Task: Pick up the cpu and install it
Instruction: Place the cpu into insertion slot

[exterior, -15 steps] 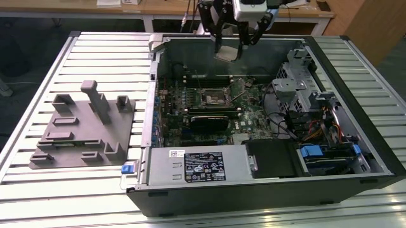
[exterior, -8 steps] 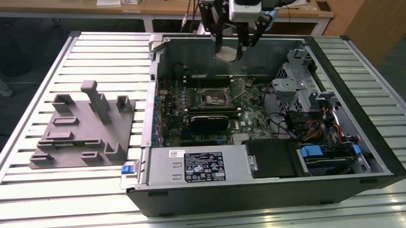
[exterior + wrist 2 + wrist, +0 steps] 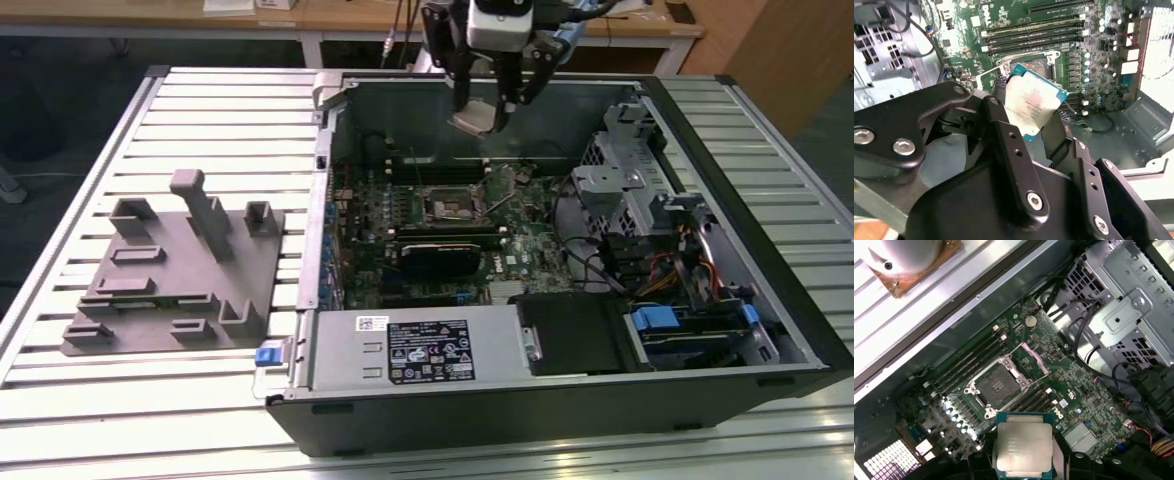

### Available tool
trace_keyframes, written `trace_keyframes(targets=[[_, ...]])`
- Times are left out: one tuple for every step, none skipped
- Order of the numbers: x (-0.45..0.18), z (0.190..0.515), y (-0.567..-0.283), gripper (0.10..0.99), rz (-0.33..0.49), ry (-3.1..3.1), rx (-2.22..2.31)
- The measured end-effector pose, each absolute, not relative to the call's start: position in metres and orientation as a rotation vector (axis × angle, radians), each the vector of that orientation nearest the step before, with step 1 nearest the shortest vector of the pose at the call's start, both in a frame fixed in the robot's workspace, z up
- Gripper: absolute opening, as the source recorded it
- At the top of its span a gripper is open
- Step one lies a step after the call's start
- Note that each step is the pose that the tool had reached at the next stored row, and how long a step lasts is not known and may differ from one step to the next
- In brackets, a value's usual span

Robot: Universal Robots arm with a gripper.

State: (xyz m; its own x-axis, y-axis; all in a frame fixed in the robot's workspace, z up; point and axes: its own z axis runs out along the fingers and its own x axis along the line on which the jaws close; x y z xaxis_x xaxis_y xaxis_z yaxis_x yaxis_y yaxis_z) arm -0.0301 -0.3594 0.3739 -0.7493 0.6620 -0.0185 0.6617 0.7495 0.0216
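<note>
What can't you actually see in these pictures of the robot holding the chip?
- Underside of the cpu: both wrist views face its metal top.
- Its side edges: covered by the jaws in the second wrist view.
- Empty socket: partly behind the cpu in the second wrist view.
- Socket pins: too fine to tell in the first wrist view.
- Arm: cut off by the exterior view's top edge.
</note>
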Motion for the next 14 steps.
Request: trace_keyframes(targets=[[-0.0301,0.3734,-0.3594,0.533,0.021,2.905,1.129],[-0.0301,0.373,-0.3594,0.533,0.021,2.895,1.152],[-0.0301,0.3727,-0.3594,0.533,0.02,2.886,1.175],[-0.0301,0.3724,-0.3593,0.533,0.02,2.877,1.196],[-0.0301,0.3721,-0.3593,0.533,0.02,2.868,1.218],[-0.0301,0.3718,-0.3593,0.533,0.02,2.86,1.237],[-0.0301,0.3715,-0.3592,0.533,0.02,2.851,1.256],[-0.0301,0.3712,-0.3591,0.533,0.019,2.843,1.274],[-0.0301,0.3709,-0.3591,0.533,0.019,2.834,1.294],[-0.0301,0.3707,-0.359,0.533,0.019,2.826,1.313],[-0.0301,0.3704,-0.3589,0.533,0.018,2.817,1.332],[-0.0301,0.3701,-0.3589,0.533,0.018,2.808,1.35],[-0.0301,0.3699,-0.3588,0.533,0.018,2.799,1.368],[-0.0301,0.3696,-0.3588,0.533,0.017,2.789,1.387]])
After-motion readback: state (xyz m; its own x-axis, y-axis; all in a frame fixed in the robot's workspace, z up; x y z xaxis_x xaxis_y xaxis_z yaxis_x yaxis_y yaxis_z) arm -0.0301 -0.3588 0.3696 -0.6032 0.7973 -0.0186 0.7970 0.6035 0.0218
